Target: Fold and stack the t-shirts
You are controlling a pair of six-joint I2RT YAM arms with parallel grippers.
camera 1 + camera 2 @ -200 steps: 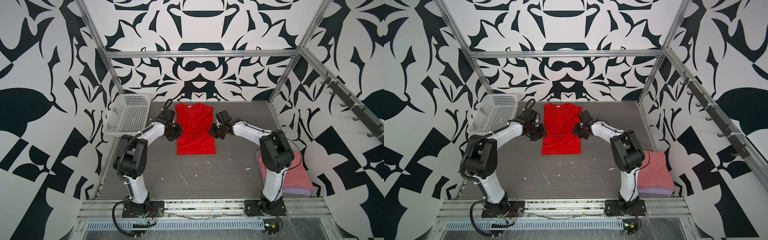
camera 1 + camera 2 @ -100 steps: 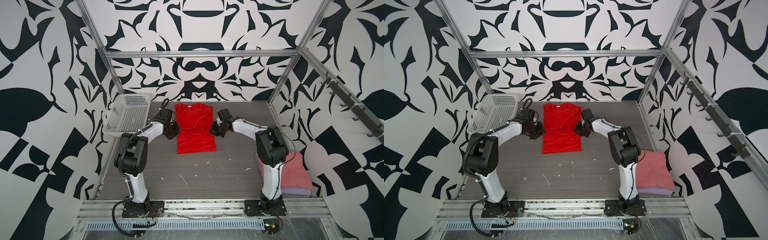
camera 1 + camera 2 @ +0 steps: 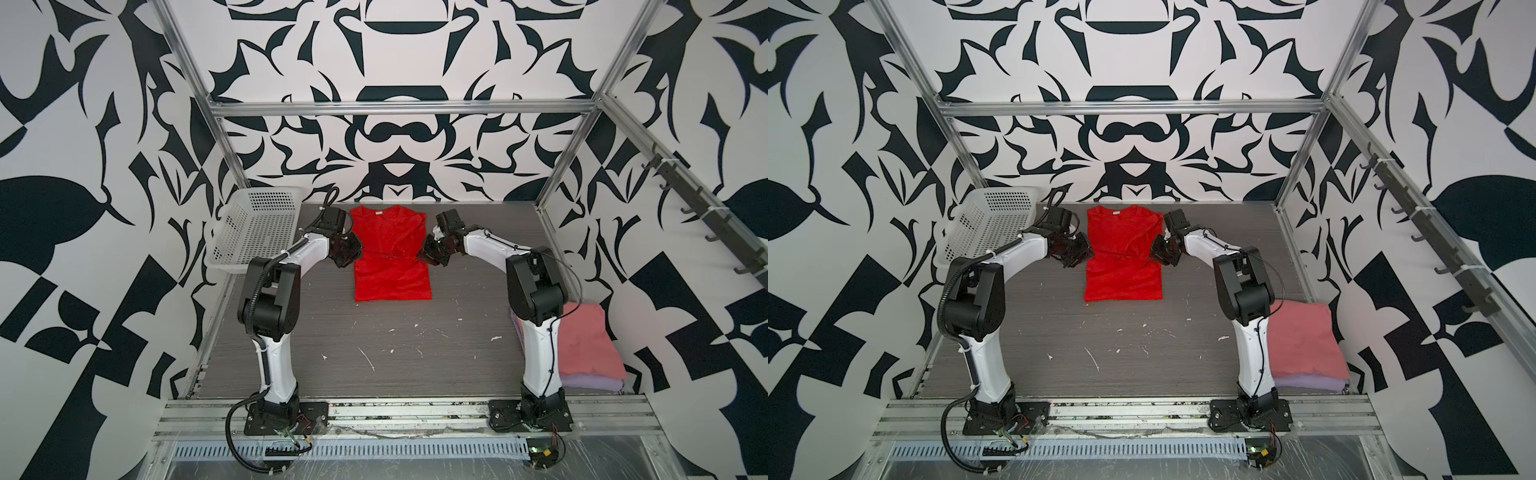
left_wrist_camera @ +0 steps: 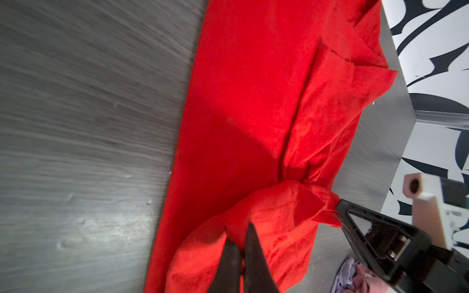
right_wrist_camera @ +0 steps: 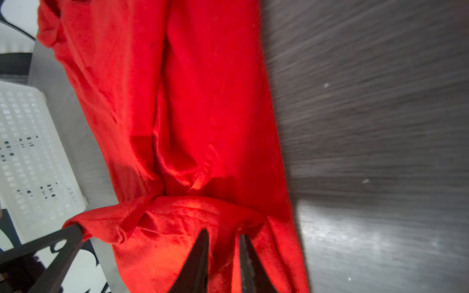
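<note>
The red t-shirt [image 3: 390, 270] [image 3: 1123, 270] lies as a long narrow strip at the back middle of the table, its neck label toward the wall. My left gripper [image 3: 347, 253] [image 4: 242, 236] sits at the shirt's left edge about halfway along, shut on a raised fold of red cloth [image 4: 266, 215]. At the right edge my right gripper [image 3: 432, 251] [image 5: 223, 233] has its jaws a little apart with a ridge of the red t-shirt [image 5: 203, 101] between them. A folded pink t-shirt [image 3: 586, 345] lies on a lavender t-shirt [image 3: 590, 380] at the front right.
A white perforated basket [image 3: 257, 232] [image 3: 992, 224] leans at the back left, close behind my left arm. The aluminium frame posts and patterned walls close in the grey table [image 3: 395, 353]. White flecks dot its front half.
Both grippers have shifted a little toward the back wall along the shirt's edges, and the shirt's near hem has moved back slightly. The right gripper's jaws have parted.
</note>
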